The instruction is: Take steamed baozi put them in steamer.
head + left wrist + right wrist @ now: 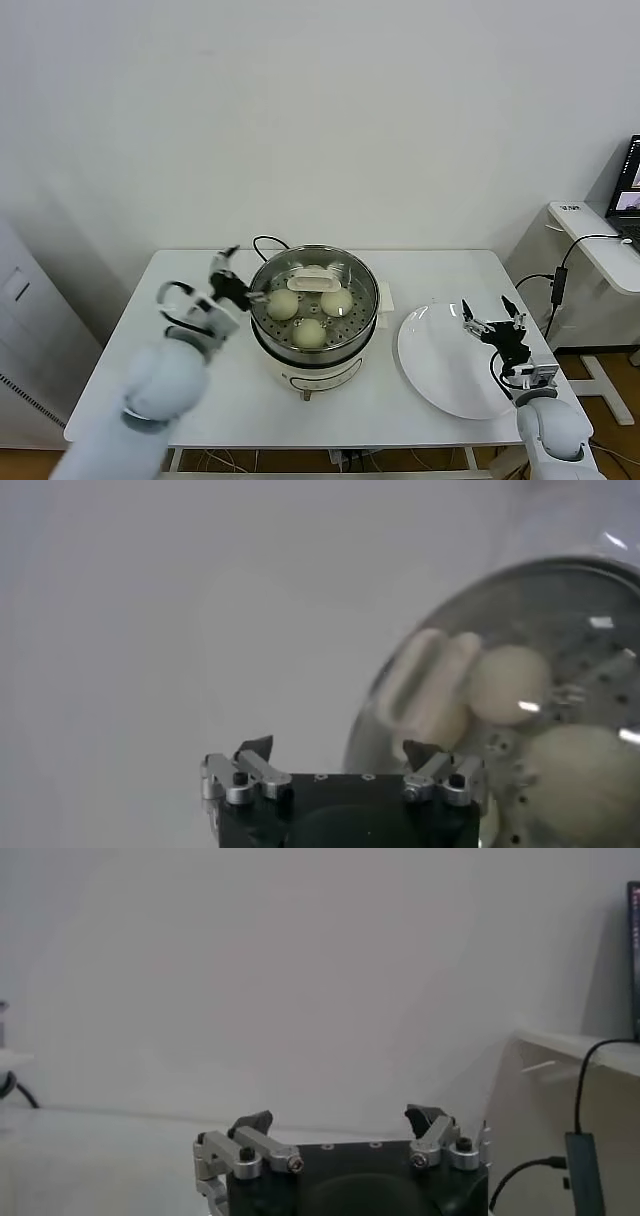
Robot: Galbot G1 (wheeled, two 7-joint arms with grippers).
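The steamer stands mid-table, and three baozi show inside it: one at the left, one at the right and one in front. A cream lid handle shows over the back of the pot; the glass lid seems to sit on it. My left gripper is open and empty beside the steamer's left rim. In the left wrist view this gripper faces the pot, the handle and two baozi. My right gripper is open and empty over the white plate.
A black cord loops behind the steamer. A side table with a laptop and hanging cables stands at the right. A grey cabinet is at the left. The plate holds nothing.
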